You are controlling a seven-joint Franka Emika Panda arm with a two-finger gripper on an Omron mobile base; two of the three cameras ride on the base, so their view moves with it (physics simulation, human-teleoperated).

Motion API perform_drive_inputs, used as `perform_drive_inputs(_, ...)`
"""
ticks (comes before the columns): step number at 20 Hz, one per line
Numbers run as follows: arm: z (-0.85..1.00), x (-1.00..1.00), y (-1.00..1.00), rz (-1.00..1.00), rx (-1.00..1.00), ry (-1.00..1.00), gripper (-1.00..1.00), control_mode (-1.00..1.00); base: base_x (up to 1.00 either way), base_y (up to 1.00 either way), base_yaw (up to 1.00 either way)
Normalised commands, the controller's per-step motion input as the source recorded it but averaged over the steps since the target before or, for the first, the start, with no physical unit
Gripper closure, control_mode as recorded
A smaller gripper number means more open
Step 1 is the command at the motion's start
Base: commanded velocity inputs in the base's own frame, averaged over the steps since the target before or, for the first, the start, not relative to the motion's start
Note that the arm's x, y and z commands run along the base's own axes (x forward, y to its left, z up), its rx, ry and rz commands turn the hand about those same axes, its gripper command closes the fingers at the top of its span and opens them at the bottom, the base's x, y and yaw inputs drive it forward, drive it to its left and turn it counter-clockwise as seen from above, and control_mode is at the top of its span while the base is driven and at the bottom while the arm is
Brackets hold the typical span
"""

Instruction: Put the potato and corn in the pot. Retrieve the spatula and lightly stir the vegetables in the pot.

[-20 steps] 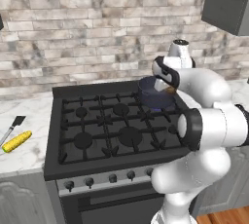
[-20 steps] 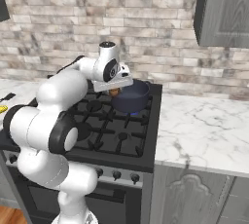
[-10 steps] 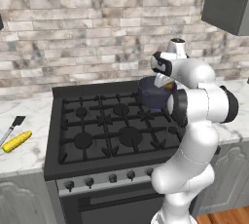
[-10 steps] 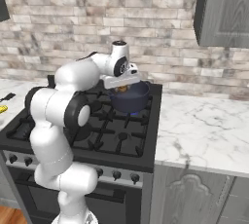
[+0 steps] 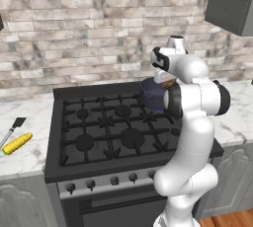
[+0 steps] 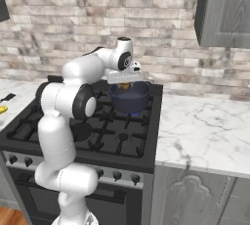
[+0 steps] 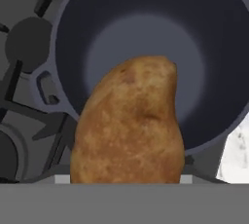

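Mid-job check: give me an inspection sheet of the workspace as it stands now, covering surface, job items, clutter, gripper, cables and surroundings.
Surface: black gas stove between marble counters.
Pot: on a rear burner, nothing inside.
Potato: held above the pot's opening.
Corn: lying on the left counter.
Spatula: beside the corn, apart from it.
Clutter: nothing seen.
Gripper: closed on the potato, over the pot.
Cables: nothing seen.
Surroundings: brick wall, grey upper cabinet.
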Motion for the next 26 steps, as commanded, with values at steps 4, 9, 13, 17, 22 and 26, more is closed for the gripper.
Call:
perform_drive_inputs(4, -0.33, 0.00, 0.00, -0.11, 0.00, 0.00, 1.00, -1.00, 0.00, 0.00, 0.00)
perform_drive_inputs(9, -0.51, 0.02, 0.00, -0.10, 0.00, 0.00, 1.00, -1.00, 0.00, 0.00, 0.00)
perform_drive_inputs(13, -0.31, 0.04, 0.00, -0.09, 0.00, 0.00, 1.00, -1.00, 0.00, 0.00, 0.00)
perform_drive_inputs(17, -0.23, 0.07, 0.00, -0.08, 0.00, 0.00, 1.00, -1.00, 0.00, 0.00, 0.00)
perform_drive_inputs(22, -0.09, 0.07, 0.00, -0.07, 0.00, 0.00, 1.00, -1.00, 0.00, 0.00, 0.00)
perform_drive_inputs(26, 0.00, 0.35, 0.00, -0.06, 0.00, 0.00, 1.00, -1.00, 0.00, 0.00, 0.00)
